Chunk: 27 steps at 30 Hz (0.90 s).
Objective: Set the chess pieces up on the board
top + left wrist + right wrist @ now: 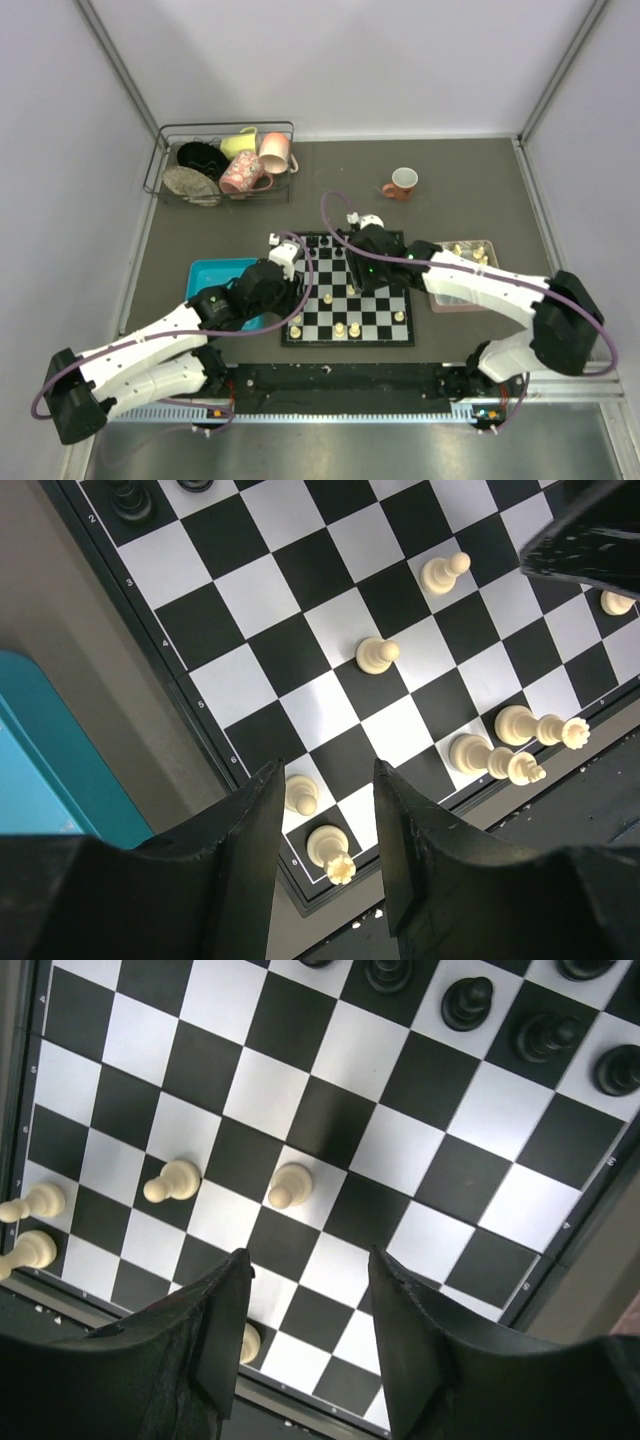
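Observation:
The board (372, 318) lies between the two arms, with black figures along its far rows. Cream chess pieces stand near its front edge: a rook (335, 852) and a pawn (300, 793) in the left corner, and two tall pieces (515, 725) further along. My left gripper (328, 770) hangs open above that corner, the rook standing free between its fingers. My right gripper (309, 1257) is open and empty over bare squares, just short of a pawn (290, 1185). Another cream piece (250, 1342) is half hidden behind its left finger.
A blue tray (212, 272) lies left of the board. On the right, a pink tray (452, 300) holds more cream pieces (458, 248). A wire rack (170, 135) with mugs stands at the back left, and a red mug (402, 183) behind the board.

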Tool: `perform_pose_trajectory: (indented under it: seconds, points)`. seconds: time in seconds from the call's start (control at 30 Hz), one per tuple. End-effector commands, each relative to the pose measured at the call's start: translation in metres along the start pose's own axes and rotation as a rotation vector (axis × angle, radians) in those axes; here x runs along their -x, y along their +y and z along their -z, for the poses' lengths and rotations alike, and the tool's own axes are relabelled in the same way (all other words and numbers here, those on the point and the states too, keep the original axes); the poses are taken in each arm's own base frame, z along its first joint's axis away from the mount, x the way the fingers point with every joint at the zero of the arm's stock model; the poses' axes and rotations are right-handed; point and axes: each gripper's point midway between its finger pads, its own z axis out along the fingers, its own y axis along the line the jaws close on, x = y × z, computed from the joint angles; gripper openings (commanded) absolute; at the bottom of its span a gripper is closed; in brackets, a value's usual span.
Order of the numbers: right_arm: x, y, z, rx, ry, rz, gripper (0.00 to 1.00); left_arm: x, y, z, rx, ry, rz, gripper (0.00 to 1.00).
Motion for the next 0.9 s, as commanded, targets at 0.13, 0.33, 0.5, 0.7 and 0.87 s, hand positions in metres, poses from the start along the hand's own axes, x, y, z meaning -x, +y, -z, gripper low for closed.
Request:
perform_pose_trajectory:
  seconds: [0.13, 0.33, 0.5, 0.7, 0.87]
  points:
    - [0.022, 0.031, -0.026, 0.058, -0.010, 0.031, 0.40, 0.007, -0.005, 0.002, -0.031, -0.051, 0.015, 0.46]
    - [0.019, 0.036, -0.042, 0.063, 0.019, 0.040, 0.34, 0.007, -0.005, 0.001, -0.034, -0.053, 0.017, 0.46]
    - [0.015, 0.036, -0.052, 0.049, 0.037, 0.038, 0.32, 0.005, -0.006, 0.000, -0.039, -0.047, 0.019, 0.46]
    - [0.011, 0.034, -0.057, 0.036, 0.049, 0.039, 0.23, 0.005, -0.007, 0.000, -0.042, -0.048, 0.017, 0.46]
    - [0.011, 0.034, -0.055, 0.042, 0.049, 0.041, 0.16, 0.007, -0.006, 0.002, -0.040, -0.055, 0.016, 0.46]
